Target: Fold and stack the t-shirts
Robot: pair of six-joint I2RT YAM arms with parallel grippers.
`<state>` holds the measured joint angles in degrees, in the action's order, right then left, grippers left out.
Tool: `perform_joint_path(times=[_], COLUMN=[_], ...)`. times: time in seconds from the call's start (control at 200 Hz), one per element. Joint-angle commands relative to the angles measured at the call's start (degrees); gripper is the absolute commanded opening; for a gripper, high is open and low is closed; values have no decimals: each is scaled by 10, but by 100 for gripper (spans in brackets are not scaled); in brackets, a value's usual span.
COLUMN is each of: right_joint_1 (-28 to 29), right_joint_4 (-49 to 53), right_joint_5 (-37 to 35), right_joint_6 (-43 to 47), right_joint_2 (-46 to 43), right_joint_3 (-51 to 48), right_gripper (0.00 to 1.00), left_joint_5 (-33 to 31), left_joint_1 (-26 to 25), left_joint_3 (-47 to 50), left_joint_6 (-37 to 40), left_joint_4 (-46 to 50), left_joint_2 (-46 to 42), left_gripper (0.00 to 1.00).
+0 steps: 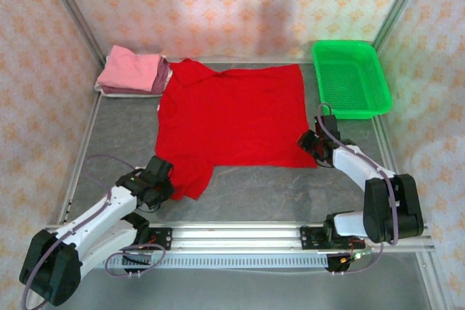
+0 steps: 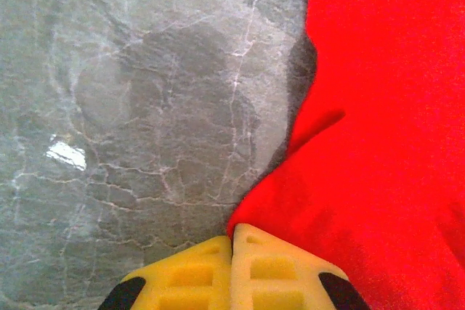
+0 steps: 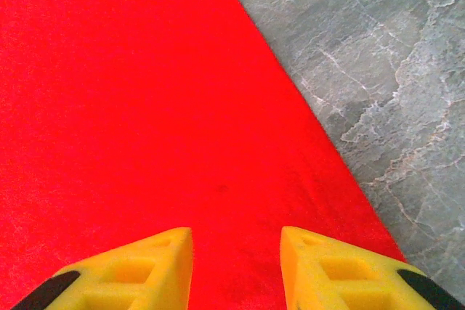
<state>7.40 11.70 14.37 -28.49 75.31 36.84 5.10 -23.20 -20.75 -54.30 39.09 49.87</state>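
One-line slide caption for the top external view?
Red t-shirt spread flat, left hand at its sleeve, right hand at its hem corner; folded stack, green basket behind.

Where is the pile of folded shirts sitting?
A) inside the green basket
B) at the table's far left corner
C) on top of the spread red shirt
B: the folded t-shirts lie at the far left corner, beside the red t-shirt, well away from the green mesh basket.

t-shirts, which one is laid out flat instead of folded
The bright red t-shirt, spread open on the table. The pink and pale ones lie folded in a stack at the far left corner.
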Motion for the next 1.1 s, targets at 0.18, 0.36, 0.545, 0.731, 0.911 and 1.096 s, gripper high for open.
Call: perform_joint_path(times=[0.18,0.36,0.545,0.731,0.911,1.096], right_joint_1=[-60,-88,-115,-123,-123,-122], right_joint_4=[54,88,117,122,108,78], right_joint_5=[10,22,33,76,111,162], right_joint_6=[-14,-5,7,6,-3,-29], right_joint_2=[-46,-42,-11,12,10,23], right_joint_3=[-23,-21,-11,-9,-30,-44], right_gripper=[39,41,43,44,46,41], left_joint_5=[-33,-24,-21,-39,-47,-65], left_joint_1=[4,4,4,3,4,4], left_joint_3=[-40,-70,-77,-66,-65,-76], left_joint_6=[12,9,16,0,-6,-3], left_joint_4=[38,86,101,73,59,62], left_joint_2=[-46,-66,-90,-106,-110,-124], left_gripper=[0,0,0,0,0,0])
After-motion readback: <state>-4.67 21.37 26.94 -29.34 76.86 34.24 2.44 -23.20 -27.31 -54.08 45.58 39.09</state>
